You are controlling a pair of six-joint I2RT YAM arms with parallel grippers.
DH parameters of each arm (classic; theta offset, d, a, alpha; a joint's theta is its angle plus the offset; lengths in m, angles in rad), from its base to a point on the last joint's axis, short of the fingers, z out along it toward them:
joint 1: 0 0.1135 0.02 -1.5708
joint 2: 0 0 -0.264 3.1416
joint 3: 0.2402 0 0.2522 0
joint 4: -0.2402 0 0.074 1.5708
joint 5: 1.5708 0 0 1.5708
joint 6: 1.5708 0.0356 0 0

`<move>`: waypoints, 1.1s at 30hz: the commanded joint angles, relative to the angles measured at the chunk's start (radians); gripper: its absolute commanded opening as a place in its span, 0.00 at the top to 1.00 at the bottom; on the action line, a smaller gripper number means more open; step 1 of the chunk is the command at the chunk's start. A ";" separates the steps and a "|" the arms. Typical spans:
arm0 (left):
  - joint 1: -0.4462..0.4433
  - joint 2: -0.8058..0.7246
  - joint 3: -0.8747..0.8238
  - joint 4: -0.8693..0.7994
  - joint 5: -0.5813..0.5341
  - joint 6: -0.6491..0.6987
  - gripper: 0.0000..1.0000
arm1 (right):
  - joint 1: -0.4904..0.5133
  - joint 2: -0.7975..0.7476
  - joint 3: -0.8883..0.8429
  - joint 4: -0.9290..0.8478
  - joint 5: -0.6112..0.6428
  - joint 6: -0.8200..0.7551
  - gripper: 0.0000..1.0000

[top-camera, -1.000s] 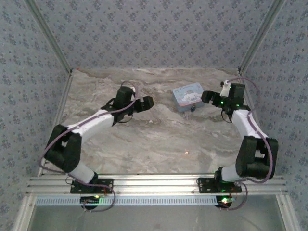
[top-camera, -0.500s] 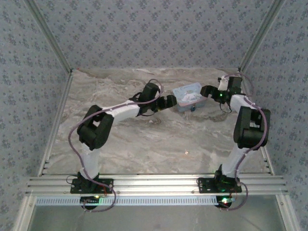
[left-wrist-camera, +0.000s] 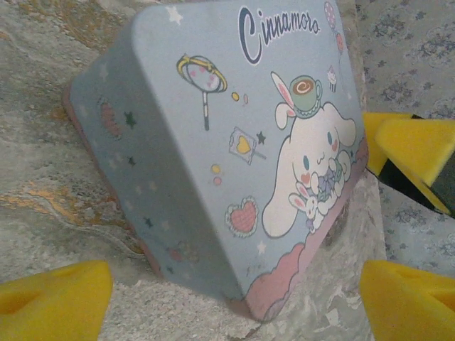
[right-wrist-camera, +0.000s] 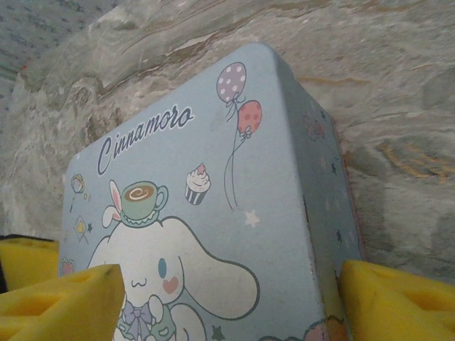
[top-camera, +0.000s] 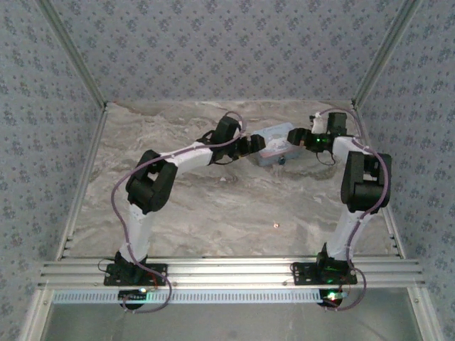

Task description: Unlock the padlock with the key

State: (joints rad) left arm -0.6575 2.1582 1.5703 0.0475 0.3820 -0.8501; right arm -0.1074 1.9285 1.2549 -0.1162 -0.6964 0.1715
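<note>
**Left fingers** (left-wrist-camera: 57,302): two yellow foam-padded tips, sitting in the lower left and lower right corners of the left wrist view. They are standing wide apart, open and gripping nothing. A corner of the tin is pointing into the gap at lower centre, with no contact showing. In the top view they (top-camera: 254,146) are sitting at upper centre, just left of the tin.

**Right fingers** (right-wrist-camera: 398,302): matching yellow foam tips, occupying the lower corners of the right wrist view. They are spread open and overlapping the tin's lid in the frame; whether they are touching it cannot be told. In the top view they (top-camera: 295,136) are sitting just right of the tin.

**Pale blue rectangular tin box** (left-wrist-camera: 213,156): printed with a white long-eared cartoon figure, balloons and a pink lower band. It is lying on the worktop at upper centre of the top view (top-camera: 274,144), directly between the two sets of fingers.

**Padlock** (top-camera: 282,160): showing as a small blue speck at the tin's lower edge in the top view, too small for detail.

**Marbled grey-beige worktop** (top-camera: 213,206): carrying the tin, and filling the middle of the top view.

**Blue floral-patterned walls** (top-camera: 227,50): enclosing the worktop along the upper part and both sides of the frame.
</note>
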 commanded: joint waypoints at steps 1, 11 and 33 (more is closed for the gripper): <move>0.023 0.006 0.026 -0.024 0.019 0.015 0.11 | 0.037 -0.040 -0.041 -0.029 -0.046 -0.016 0.21; 0.071 -0.088 -0.092 -0.036 0.006 0.058 0.11 | 0.171 -0.187 -0.189 0.009 -0.042 0.015 0.22; 0.168 -0.473 -0.420 -0.079 -0.208 0.213 0.02 | 0.325 -0.512 -0.368 -0.270 0.303 0.101 0.24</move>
State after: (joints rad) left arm -0.4805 1.7699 1.1938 -0.0330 0.2234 -0.6872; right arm 0.2039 1.4872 0.9108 -0.2352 -0.5190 0.2588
